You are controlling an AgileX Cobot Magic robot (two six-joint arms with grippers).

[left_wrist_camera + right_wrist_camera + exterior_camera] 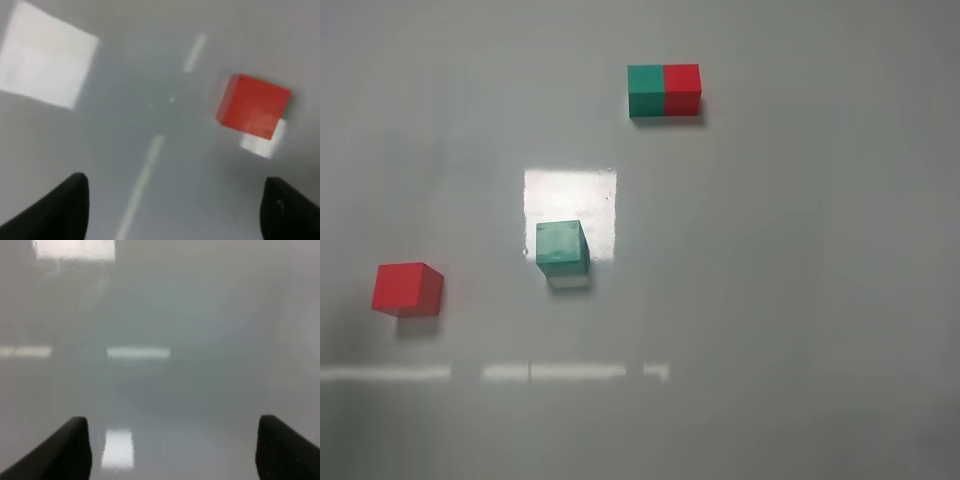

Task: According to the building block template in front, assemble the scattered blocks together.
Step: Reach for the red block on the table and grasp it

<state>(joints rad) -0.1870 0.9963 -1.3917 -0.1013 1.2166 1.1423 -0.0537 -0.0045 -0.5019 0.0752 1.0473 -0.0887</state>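
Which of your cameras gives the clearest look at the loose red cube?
The high camera: it shows the loose red cube whole and sharp, lying apart from and to the left of the teal cube. The left wrist camera shows it larger but blurred. The right wrist camera does not show it at all.

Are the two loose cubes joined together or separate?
Separate. The red cube sits at the left, the green cube nearer the middle, with bare table between them.

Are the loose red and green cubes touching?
Apart. The exterior high view shows a wide strip of bare table between the red cube and the green cube.
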